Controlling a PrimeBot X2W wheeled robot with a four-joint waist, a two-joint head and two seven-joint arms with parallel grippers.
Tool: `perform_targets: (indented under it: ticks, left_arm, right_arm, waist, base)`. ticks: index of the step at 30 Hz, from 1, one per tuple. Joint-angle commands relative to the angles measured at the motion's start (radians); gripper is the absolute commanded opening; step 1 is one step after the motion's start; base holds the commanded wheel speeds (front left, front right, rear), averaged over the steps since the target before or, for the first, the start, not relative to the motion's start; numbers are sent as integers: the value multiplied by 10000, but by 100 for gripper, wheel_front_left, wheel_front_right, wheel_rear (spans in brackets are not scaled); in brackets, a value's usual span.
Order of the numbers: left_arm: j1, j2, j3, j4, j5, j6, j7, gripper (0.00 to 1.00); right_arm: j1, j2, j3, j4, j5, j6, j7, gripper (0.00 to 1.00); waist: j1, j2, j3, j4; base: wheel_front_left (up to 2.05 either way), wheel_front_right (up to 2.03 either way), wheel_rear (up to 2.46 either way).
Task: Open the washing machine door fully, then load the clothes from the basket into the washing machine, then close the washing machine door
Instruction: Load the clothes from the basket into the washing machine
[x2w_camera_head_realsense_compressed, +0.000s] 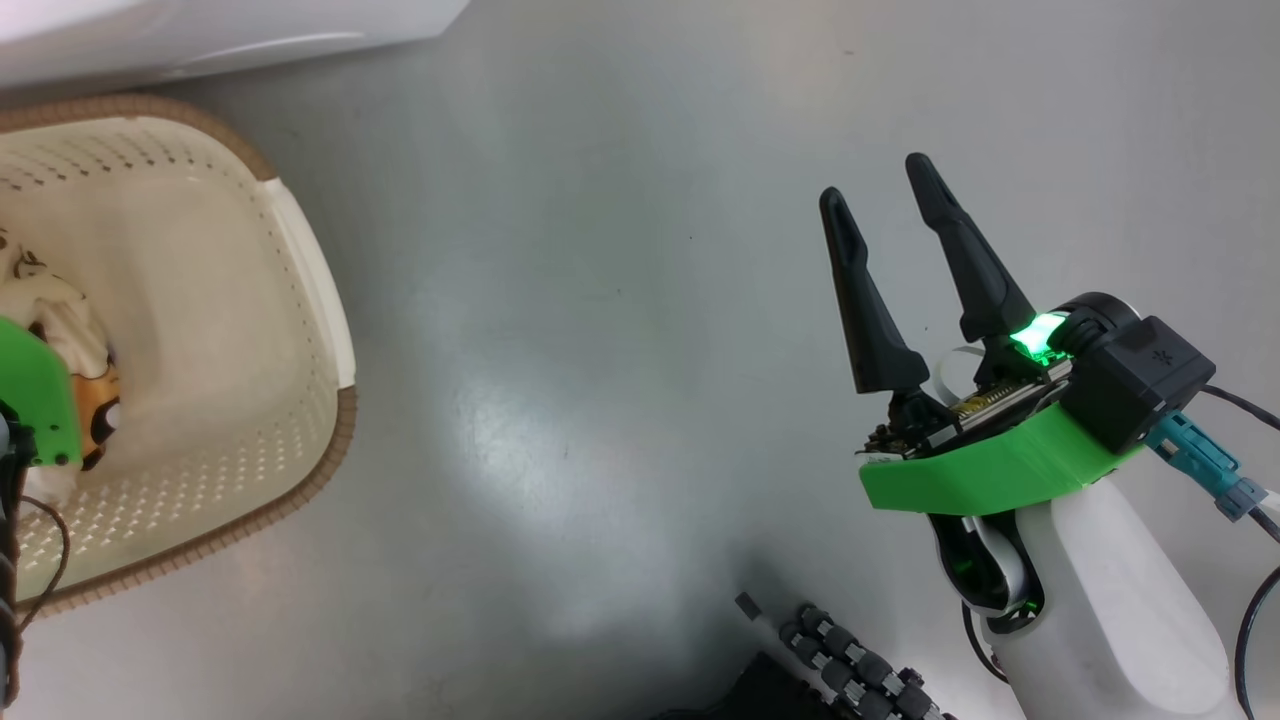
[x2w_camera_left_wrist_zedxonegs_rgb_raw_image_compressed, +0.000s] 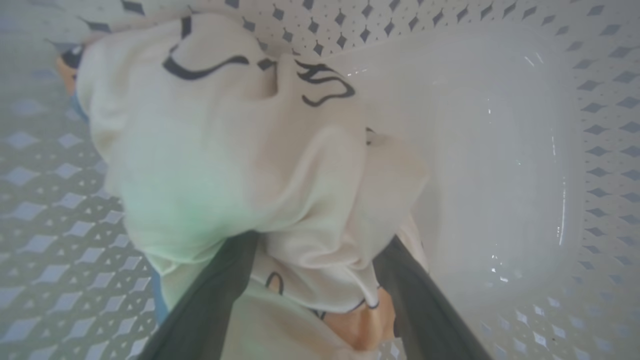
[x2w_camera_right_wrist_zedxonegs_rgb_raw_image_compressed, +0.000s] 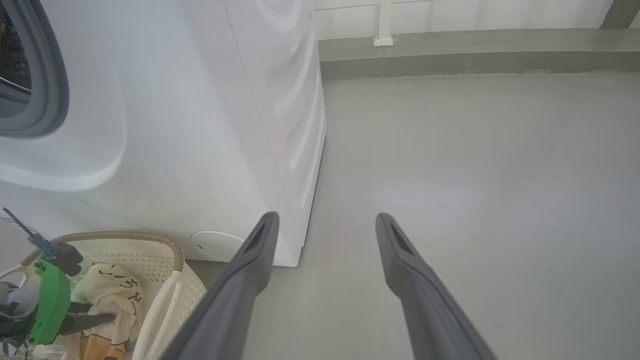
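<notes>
Left wrist view: cream clothes (x2w_camera_left_wrist_zedxonegs_rgb_raw_image_compressed: 240, 165) heaped at 9 o'clock in basket (x2w_camera_left_wrist_zedxonegs_rgb_raw_image_compressed: 590, 100). Left gripper (x2w_camera_left_wrist_zedxonegs_rgb_raw_image_compressed: 320, 240) spread wide, fingers straddling the cloth. Head view: right gripper (x2w_camera_head_realsense_compressed: 875, 178) at 3 o'clock, released, over grey floor (x2w_camera_head_realsense_compressed: 600, 300); washing machine (x2w_camera_head_realsense_compressed: 200, 30) at 11.

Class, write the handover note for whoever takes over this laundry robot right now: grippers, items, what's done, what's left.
Left gripper: open, jaws astride the cream garment among the clothes in the basket, not clamped.
Right gripper: open, empty, above the floor.
Washing machine stands beside the basket; its gasket is exposed, so the door is off the opening.
Done: door opened, apparently.
Left: grip and load the clothes, close the door.
</notes>
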Motion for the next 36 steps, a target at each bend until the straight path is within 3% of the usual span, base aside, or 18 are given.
perform_targets:
  ticks: [1, 5, 8, 11, 12, 22, 36]
  left_arm:
    - [85, 426, 111, -71, 62, 80, -7, 100]
    - [75, 434, 23, -70, 43, 47, 106, 100]
    - [107, 448, -17, -70, 7, 43, 186, 45]
    - [140, 470, -51, -70, -36, 22, 252, 16]
    - [150, 480, -61, -70, -51, 15, 262, 1]
    - [-61, 393, -16, -70, -365, -98, -37, 0]
    - [384, -293, 917, -70, -1730, -793, -2312, 0]
  right_arm:
    - [184, 13, 221, -251, 14, 44, -80, 100]
    - [168, 16, 254, -266, 4, 44, -80, 100]
    - [170, 18, 292, -283, -1, 44, -80, 100]
    - [172, 19, 333, -308, -2, 44, -80, 100]
    - [172, 20, 348, -315, -4, 44, -80, 100]
    - [155, 21, 290, -375, -57, 44, -80, 100]
    - [100, -108, -68, -329, -129, 44, -80, 100]
  waist:
    - [0, 0, 32, -4]
    - [0, 0, 72, -24]
    - [0, 0, 84, -42]
    - [0, 0, 95, -66]
    - [0, 0, 98, -74]
    - [0, 0, 129, -24]
    - [0, 0, -783, 596]
  base:
    - [0, 0, 0]
    - [0, 0, 0]
    - [0, 0, 0]
    - [0, 0, 0]
    - [0, 0, 0]
    - [0, 0, 0]
    - [0, 0, 0]
